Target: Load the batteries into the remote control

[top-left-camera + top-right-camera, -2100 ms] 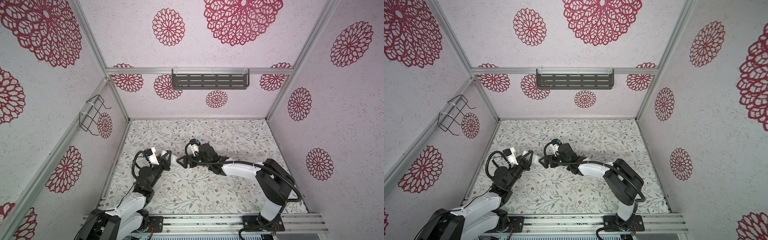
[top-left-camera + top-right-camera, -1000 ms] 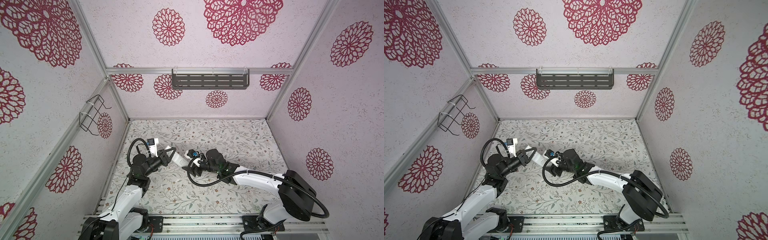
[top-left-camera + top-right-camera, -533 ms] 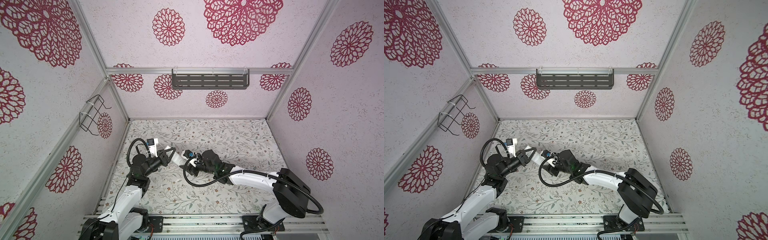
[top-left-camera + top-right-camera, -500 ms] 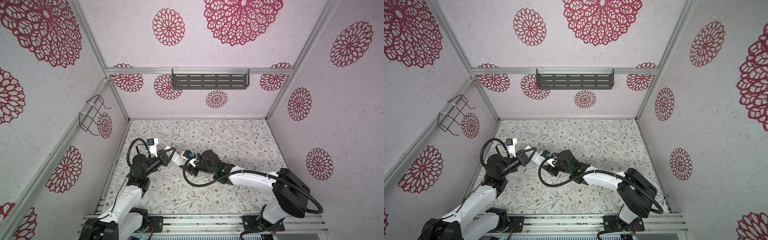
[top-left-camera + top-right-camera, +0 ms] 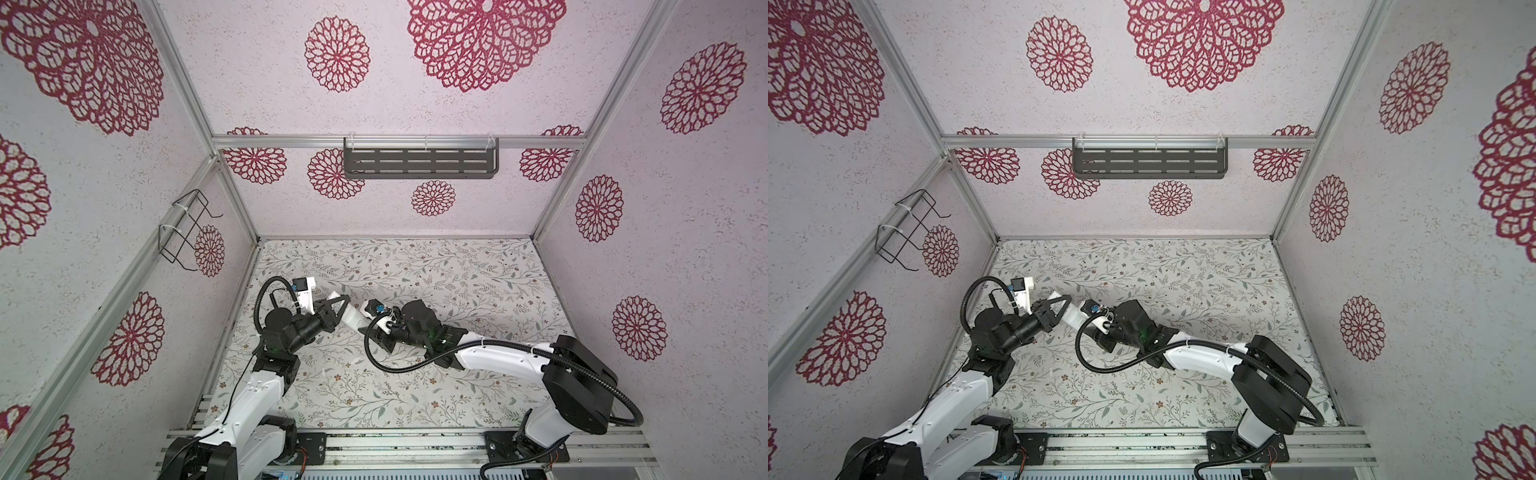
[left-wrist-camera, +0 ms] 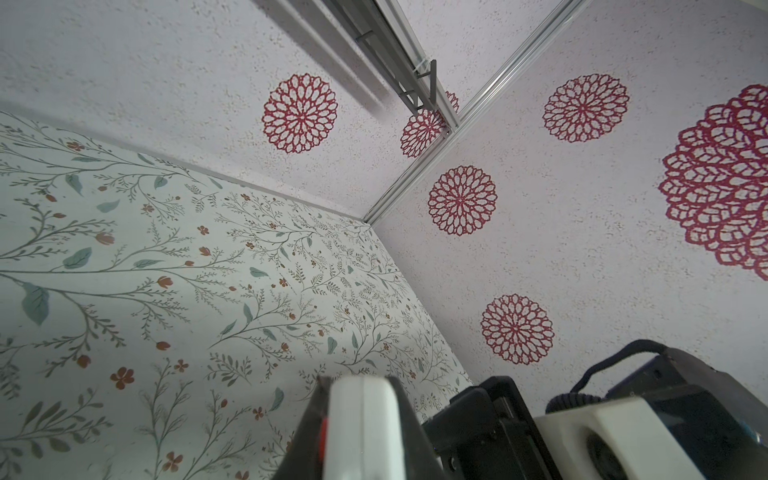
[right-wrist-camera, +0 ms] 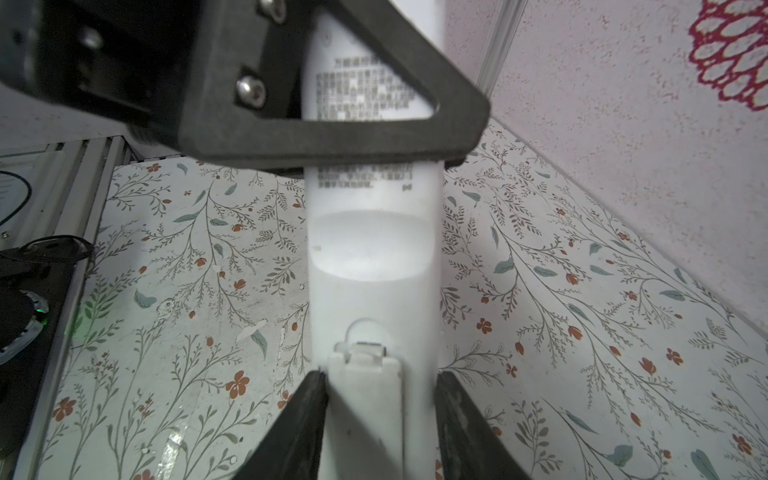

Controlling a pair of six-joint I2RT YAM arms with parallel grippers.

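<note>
Items counted: one remote control (image 7: 374, 270), two grippers, one slotted shelf (image 5: 419, 163), one wire rack (image 5: 183, 230).

The remote hangs clear above the floral table (image 5: 457, 270), back side showing. The left gripper (image 5: 338, 311) is clamped on one end. The right gripper (image 7: 378, 399) has a finger along each long edge of the other end; whether they press cannot be told.

Writing: one block of grey print (image 7: 365, 97), Chinese characters, too blurred to read.

Left tool (image 5: 340, 308) gripping; right tool (image 7: 380, 378) opposite, jaws half-spread
</note>
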